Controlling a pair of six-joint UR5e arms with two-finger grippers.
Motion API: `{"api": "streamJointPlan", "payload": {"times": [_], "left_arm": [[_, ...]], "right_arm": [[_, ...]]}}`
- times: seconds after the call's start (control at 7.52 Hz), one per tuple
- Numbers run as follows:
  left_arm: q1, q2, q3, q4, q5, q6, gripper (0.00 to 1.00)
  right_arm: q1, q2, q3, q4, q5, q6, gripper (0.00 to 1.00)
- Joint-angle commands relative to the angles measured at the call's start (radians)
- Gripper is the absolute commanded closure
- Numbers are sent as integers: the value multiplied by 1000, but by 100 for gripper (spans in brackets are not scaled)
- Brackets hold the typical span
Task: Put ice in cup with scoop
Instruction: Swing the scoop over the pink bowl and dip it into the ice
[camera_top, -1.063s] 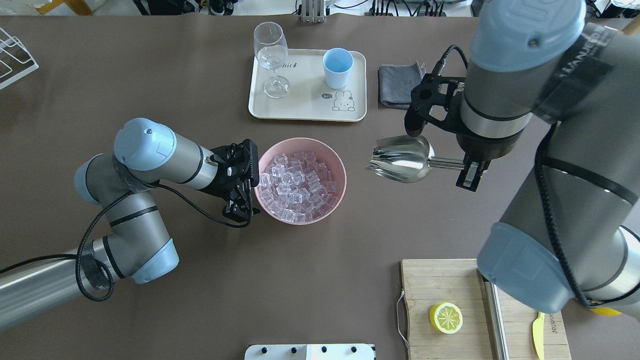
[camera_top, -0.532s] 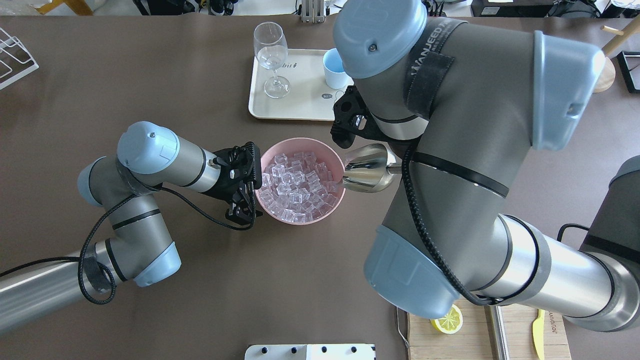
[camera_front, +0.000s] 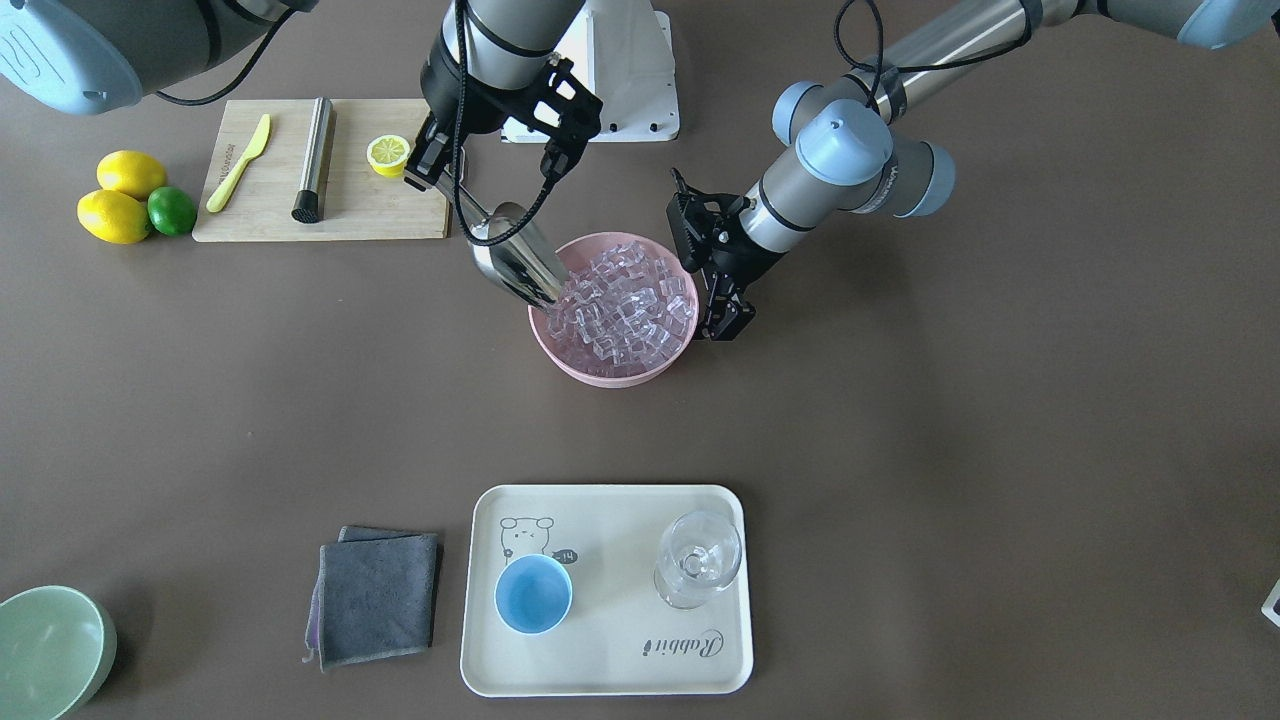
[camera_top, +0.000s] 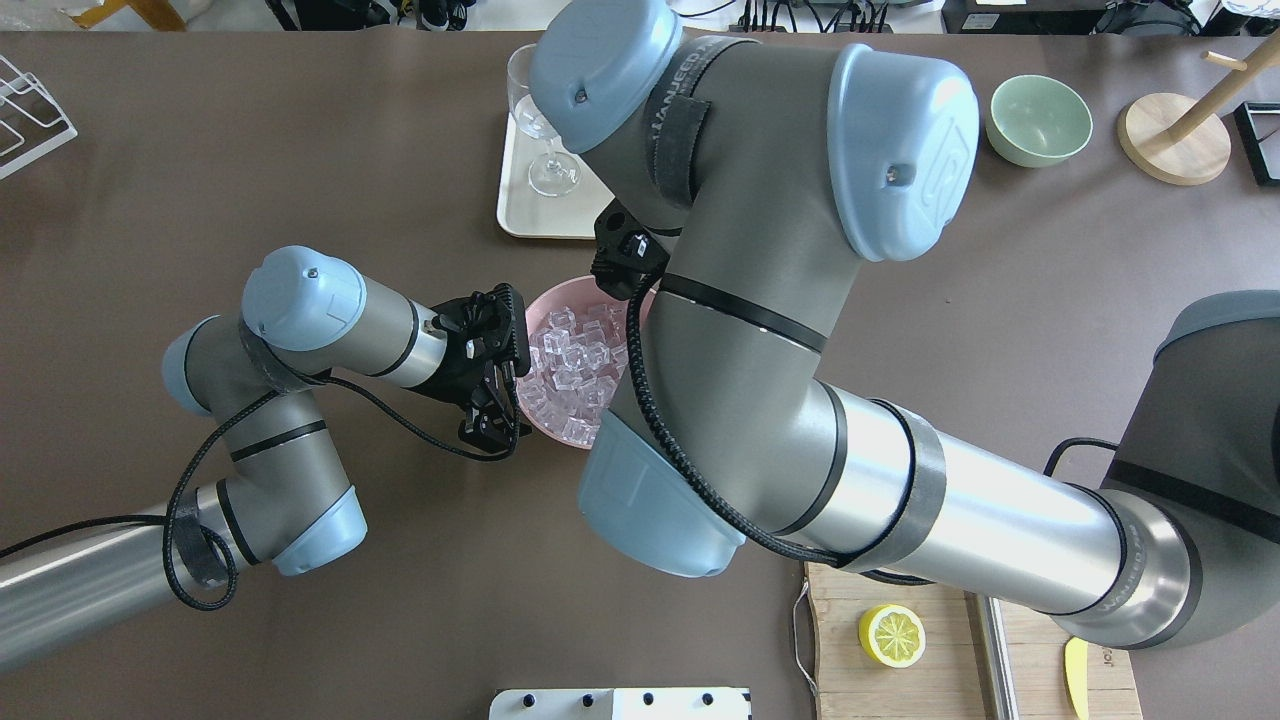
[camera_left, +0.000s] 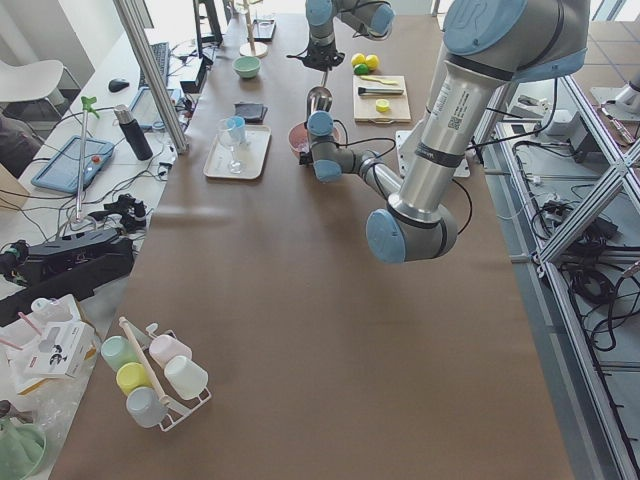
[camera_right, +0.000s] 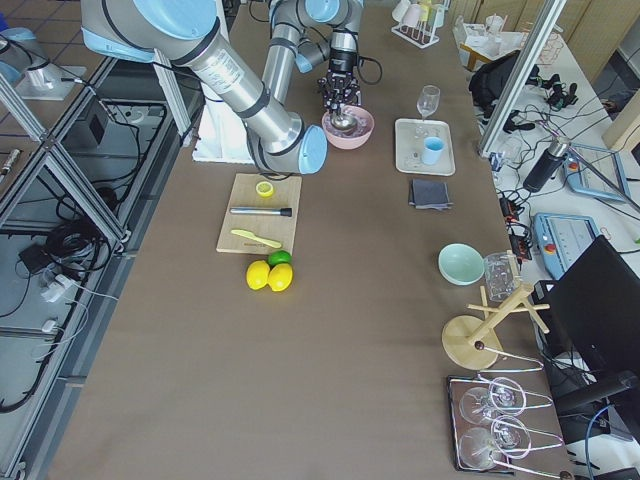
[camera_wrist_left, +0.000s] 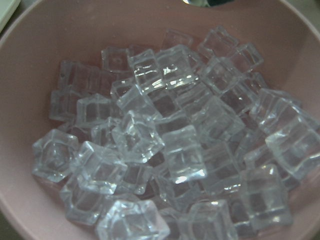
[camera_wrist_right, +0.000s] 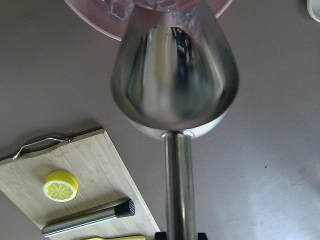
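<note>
Ice sits just beyond and below the right claw, which is clamped on the handle of the scoop, its length aimed down into the bowl.

Brown tabletop fills the scene, evenly and brightly lit. On the operators' side there's a white desk strewn with cables, and a white chair beyond. Aluminium frame posts rise alongside, with grey tiled floor below.
</note>
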Motion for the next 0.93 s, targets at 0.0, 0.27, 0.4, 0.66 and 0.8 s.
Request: {"api": "streamJointPlan", "payload": {"times": [0.0,0.27,0.4,0.66,0.8], "left_arm": [[0,0,8,-3,1,-3,1],[0,0,9,-3,1,-5,1],[0,0,9,-3,1,-5,1],[0,0,9,-3,1,-5,1],[0,0,9,-3,1,-5,1]], "right_arm": [[-46,43,-100,-1,-50,-21,100],[-66,51,-150,20,-73,-21,100],[-74,53,-182,78,-75,-21,100],[-84,44,-200,163,-75,-7,100],[-86,28,-197,197,-76,-5,100]]}}
